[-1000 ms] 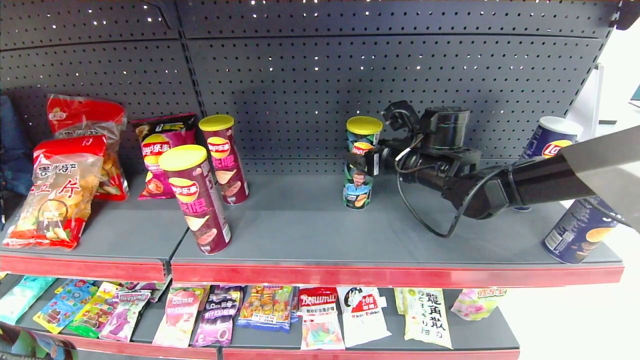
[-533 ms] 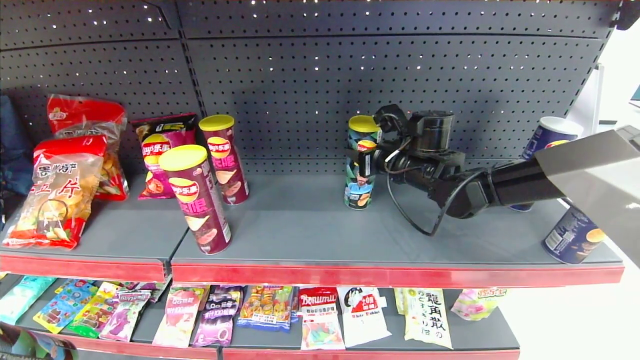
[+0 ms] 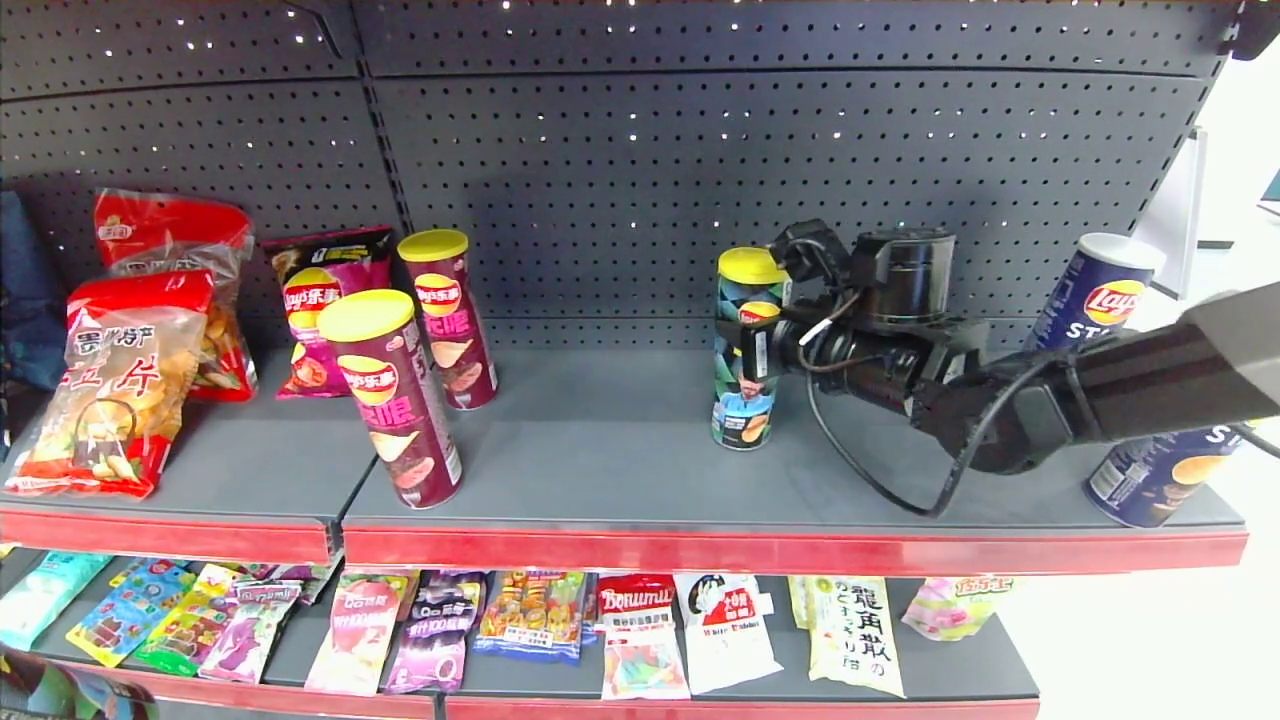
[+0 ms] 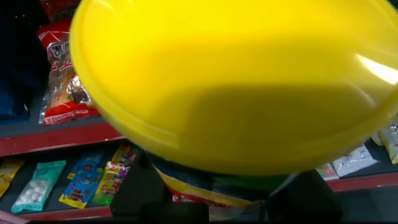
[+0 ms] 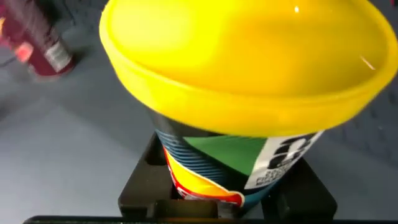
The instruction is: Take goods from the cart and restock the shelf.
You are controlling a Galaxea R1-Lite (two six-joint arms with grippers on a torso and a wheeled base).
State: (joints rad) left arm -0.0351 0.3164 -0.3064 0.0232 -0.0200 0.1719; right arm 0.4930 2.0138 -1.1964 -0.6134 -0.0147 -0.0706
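Fingers (image 3: 752,348) of our right gripper (image 3: 745,338) are pinching the teal can (image 3: 741,405), which seems to be standing upright on the shelf (image 3: 620,455). We are judging the grasp just made; next we are needing to move the can without tipping it. Our left gripper (image 4: 217,194) is clasping a second can (image 4: 236,93), its lid hiding the fingertips.

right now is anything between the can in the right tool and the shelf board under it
Nothing visible. The can in the right tool is upright over bare shelf; the maroon cans and blue cans stand well apart.
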